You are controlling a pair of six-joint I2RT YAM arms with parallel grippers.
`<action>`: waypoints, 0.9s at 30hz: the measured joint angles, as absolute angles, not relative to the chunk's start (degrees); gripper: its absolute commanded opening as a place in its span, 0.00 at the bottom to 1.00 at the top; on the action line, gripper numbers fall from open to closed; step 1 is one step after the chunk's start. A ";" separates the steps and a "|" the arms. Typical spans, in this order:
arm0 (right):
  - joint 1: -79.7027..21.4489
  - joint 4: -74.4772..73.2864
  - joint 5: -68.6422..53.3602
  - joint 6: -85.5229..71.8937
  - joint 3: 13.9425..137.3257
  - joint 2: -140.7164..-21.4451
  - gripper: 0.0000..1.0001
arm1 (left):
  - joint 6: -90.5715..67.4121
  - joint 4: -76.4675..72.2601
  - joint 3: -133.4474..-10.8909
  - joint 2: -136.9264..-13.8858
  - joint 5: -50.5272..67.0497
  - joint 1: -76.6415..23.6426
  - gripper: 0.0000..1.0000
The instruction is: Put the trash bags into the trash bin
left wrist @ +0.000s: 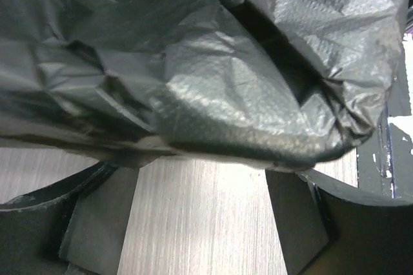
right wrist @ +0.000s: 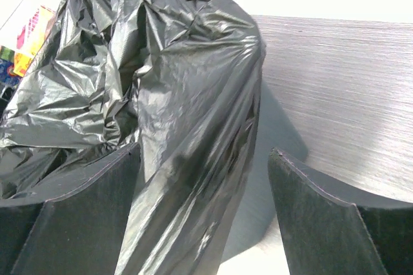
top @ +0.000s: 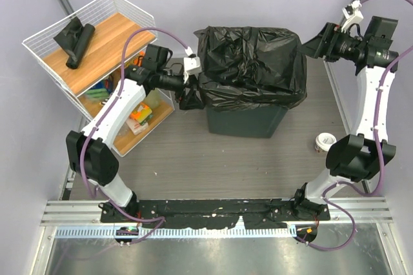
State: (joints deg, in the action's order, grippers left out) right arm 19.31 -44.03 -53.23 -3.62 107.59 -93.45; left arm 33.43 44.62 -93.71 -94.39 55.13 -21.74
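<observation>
Over the bin [top: 245, 123] rim drapes a bag [top: 251, 62], left gripper [top: 189, 96] and right gripper [top: 308, 46] flanking it, jaws apart.

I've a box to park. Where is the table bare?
Bare: the grey table between the dark grey-green plastic bin and the arm bases, and right of the bin, behind the small white round object. Crowded: between bin and white wire shelf rack, where the left gripper sits.

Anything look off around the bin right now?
The black trash bag is bunched across the trash bin top, skirt hanging outside the rim, not pushed in. A white cup-like object sits near the right arm.
</observation>
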 measured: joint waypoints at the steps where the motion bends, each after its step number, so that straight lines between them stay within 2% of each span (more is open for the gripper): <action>1: 19.31 -43.13 -53.60 -4.49 107.68 -94.21 0.84 | 32.88 44.31 -93.08 -94.39 55.02 -22.04 0.70; 7: 19.31 -38.11 -57.34 -8.67 106.69 -99.57 0.82 | 30.04 42.22 -92.64 -94.39 55.07 -22.90 0.46; 9: 19.35 -37.23 -58.89 -9.32 105.67 -100.16 0.80 | 29.28 41.78 -92.62 -94.39 55.00 -23.03 0.23; 12: 19.35 -35.68 -62.13 -10.52 104.73 -100.71 0.75 | 28.34 41.82 -92.42 -94.32 55.27 -23.03 0.00; 15: 19.35 -33.74 -65.01 -11.16 103.70 -100.88 0.64 | 27.40 40.88 -91.94 -94.30 55.09 -23.33 0.00; 17: 19.35 -32.45 -66.85 -11.79 102.89 -100.88 0.62 | 27.03 40.14 -91.33 -94.15 55.07 -23.51 0.00; 22: 19.53 -30.74 -69.97 -12.78 102.17 -100.88 0.73 | 25.74 38.92 -89.60 -93.97 54.61 -23.79 0.00; 25: 20.01 -29.95 -71.44 -13.08 102.17 -100.88 0.72 | 25.41 38.50 -88.99 -93.67 53.98 -23.97 0.00; 27: 20.49 -29.41 -72.34 -13.74 102.13 -100.88 0.67 | 25.26 38.22 -88.51 -93.14 53.67 -24.03 0.00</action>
